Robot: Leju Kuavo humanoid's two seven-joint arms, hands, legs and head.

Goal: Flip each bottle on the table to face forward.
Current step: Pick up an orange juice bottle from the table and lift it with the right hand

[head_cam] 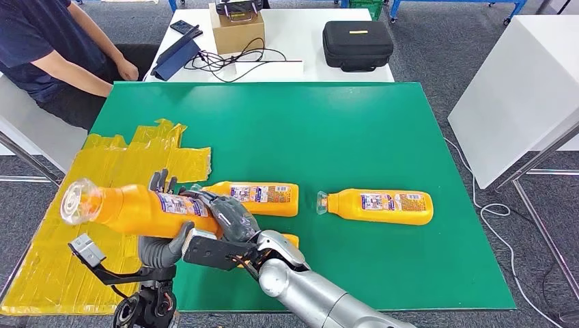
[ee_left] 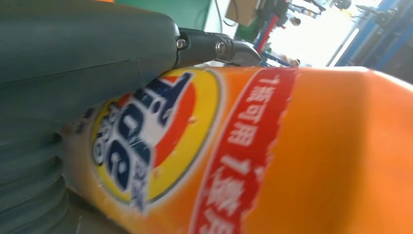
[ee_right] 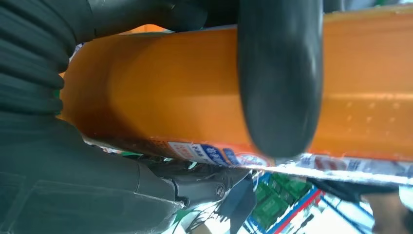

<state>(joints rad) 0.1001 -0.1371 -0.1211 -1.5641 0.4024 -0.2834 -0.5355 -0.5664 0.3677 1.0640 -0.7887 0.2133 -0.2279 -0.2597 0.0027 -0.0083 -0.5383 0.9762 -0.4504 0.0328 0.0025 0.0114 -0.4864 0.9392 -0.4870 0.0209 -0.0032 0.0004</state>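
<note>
While right hand bears load, orange plastic detergent bottle (head_cam: 140, 210) held lifted over near-left table edge (head_cam: 410, 301): left hand (head_cam: 160, 249) is open around it, right hand (head_cam: 229, 217) wraps body, likely for rotation. Three similar bottles (head_cam: 259, 198) (head_cam: 379, 206) lie flat, two at centre and one right.

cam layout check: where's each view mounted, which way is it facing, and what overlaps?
Head view: high on the body, looking forward and down at the green table; the right hand grips a lifted orange bottle.
Left wrist view: behind the left hand, facing the bottle's front label.
Right wrist view: behind the right hand, thumb across the bottle.
Shared: that bottle.
</note>
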